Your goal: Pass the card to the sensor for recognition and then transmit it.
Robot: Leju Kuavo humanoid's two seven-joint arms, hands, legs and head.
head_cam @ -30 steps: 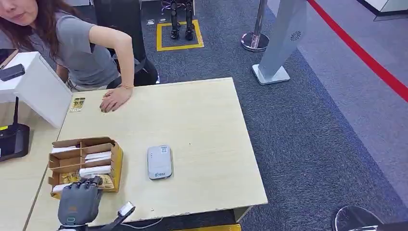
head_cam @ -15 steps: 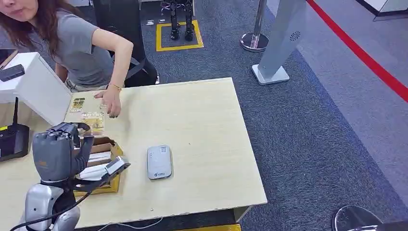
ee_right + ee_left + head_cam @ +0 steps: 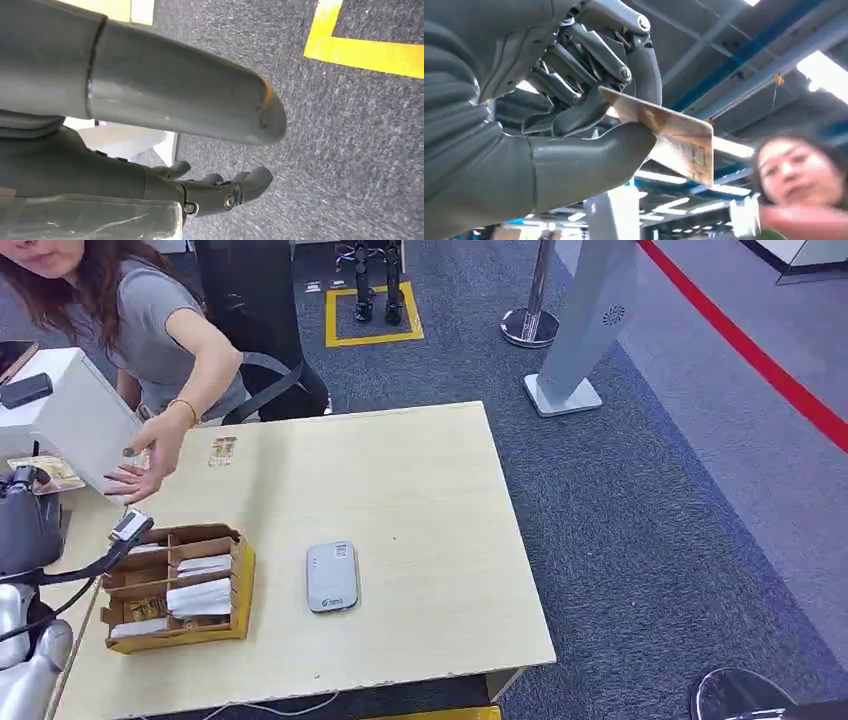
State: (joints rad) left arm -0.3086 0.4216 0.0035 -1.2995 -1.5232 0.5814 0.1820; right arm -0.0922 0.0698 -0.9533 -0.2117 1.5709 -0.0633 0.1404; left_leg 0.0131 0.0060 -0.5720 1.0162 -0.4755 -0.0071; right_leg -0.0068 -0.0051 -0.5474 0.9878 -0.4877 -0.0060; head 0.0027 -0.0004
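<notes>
My left hand (image 3: 25,530) is raised at the table's far left edge and pinches a tan card (image 3: 45,472) that juts out above it. In the left wrist view the thumb and fingers of that hand (image 3: 549,125) clamp the card (image 3: 674,142) by one end. A person's open hand (image 3: 145,475) reaches toward the card, a short way to its right. The grey-white sensor (image 3: 332,577) lies flat on the table (image 3: 430,500), well to the right of my hand. My right hand (image 3: 150,100) hangs over the carpet with nothing in it, fingers apart.
A cardboard box (image 3: 175,585) with several cards stands on the table's near left. Another card (image 3: 222,450) lies at the far side near the person. A white box (image 3: 60,415) stands at the far left. A grey post (image 3: 585,330) stands on the carpet beyond the table.
My left hand has risen out of the cardboard box with the card and swung left and away. The person's hand has left the table and reached left toward the card.
</notes>
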